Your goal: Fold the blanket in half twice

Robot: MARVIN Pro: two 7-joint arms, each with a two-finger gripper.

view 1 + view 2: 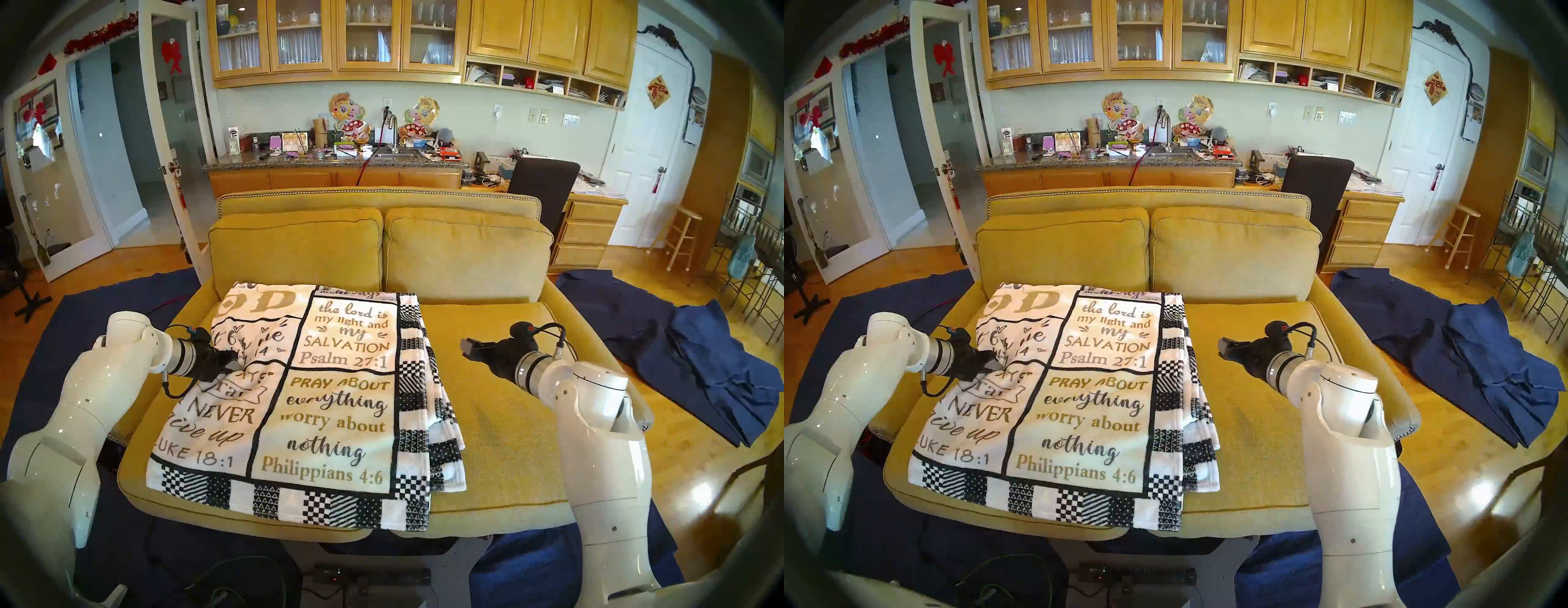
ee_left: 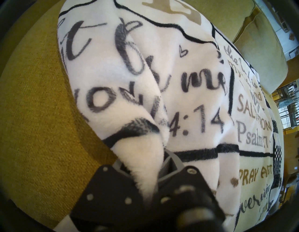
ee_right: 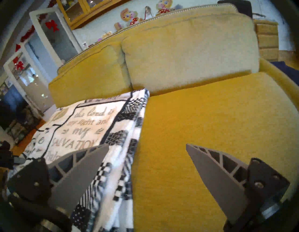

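I have the blanket (image 1: 322, 395) lying folded on the left half of the yellow sofa's seat cushion (image 1: 509, 407), its long axis running from the front edge back toward the back cushions (image 1: 466, 250); the checkered border runs along its right and near edges, layers stacked at the right. My left pincer (image 1: 231, 361) is pressed together, pinching a fleece ridge at the left edge — my right pincer (image 1: 471, 348) hangs spread over bare cushion, just beside the border.
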